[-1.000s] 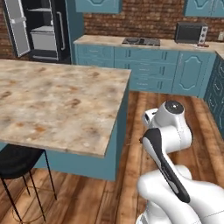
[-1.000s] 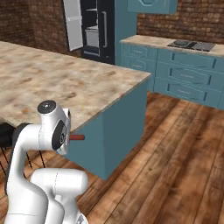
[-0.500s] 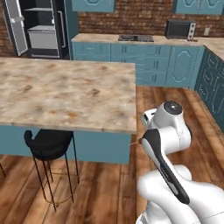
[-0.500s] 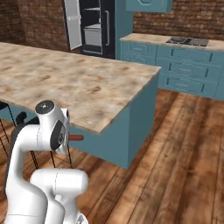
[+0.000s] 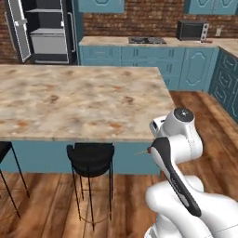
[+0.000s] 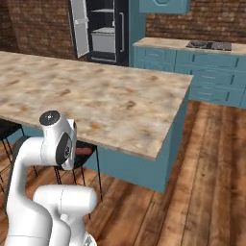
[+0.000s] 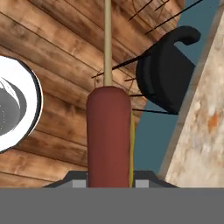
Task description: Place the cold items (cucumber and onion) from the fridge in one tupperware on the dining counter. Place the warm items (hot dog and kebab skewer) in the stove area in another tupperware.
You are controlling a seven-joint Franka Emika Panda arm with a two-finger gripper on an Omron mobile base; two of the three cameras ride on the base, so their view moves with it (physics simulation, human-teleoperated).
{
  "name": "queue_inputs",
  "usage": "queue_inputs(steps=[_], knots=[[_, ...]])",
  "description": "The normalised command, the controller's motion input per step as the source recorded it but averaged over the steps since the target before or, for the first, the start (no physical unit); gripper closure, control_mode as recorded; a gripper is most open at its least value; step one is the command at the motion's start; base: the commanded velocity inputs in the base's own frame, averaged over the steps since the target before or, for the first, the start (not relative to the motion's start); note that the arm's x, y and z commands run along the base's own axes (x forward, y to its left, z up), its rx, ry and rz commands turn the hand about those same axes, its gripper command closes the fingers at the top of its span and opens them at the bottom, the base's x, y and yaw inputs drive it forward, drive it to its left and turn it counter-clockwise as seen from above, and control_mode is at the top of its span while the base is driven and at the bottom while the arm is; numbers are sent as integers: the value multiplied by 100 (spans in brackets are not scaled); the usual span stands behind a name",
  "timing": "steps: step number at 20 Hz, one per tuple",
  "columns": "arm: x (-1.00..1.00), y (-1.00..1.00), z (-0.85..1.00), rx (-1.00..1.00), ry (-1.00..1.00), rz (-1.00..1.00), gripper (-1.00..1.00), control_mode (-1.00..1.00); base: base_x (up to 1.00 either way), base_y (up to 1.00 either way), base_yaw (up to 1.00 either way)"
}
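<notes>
- In my hand view, a reddish-brown sausage-shaped piece on a thin wooden stick, the kebab skewer (image 7: 109, 135), rose straight up from the bottom middle, where the hand (image 7: 105, 181) had hold of it.
- I could see the fingertips themselves on either side of the meat, so I judged the hand closed on the skewer.
- The stick (image 7: 107, 41) ran on up past the top edge of that view, over the wooden floor (image 7: 52, 52).
- From the left base view, I saw the stick's thin tip (image 5: 141, 152) poking out to the left of the arm's wrist, just below the edge of the dining counter (image 5: 79, 100).
- From the right base view, a bit of the reddish meat (image 6: 82, 151) showed beside the arm, under the tabletop's near edge.
- A black stool (image 5: 90, 160) stood tucked against the teal base close to the arm; it showed in the hand view too (image 7: 166, 74).
- The fridge (image 5: 44, 30) stood at the far wall with its door open, well apart from the arm.
- The stove area (image 5: 146, 41) lay on the far wall counter, with a black microwave (image 5: 191, 30) to its right.
</notes>
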Motion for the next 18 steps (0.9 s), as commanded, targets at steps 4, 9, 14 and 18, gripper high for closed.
queue_inputs(steps=[4, 9, 14, 18], knots=[[0, 0, 0, 0, 0, 0, 100, 100, 0, 100, -26], [0, 0, 0, 0, 0, 0, 100, 100, 0, 100, -25], [0, 0, 0, 0, 0, 0, 100, 100, 0, 100, -25], [0, 0, 0, 0, 0, 0, 100, 100, 0, 100, -24]])
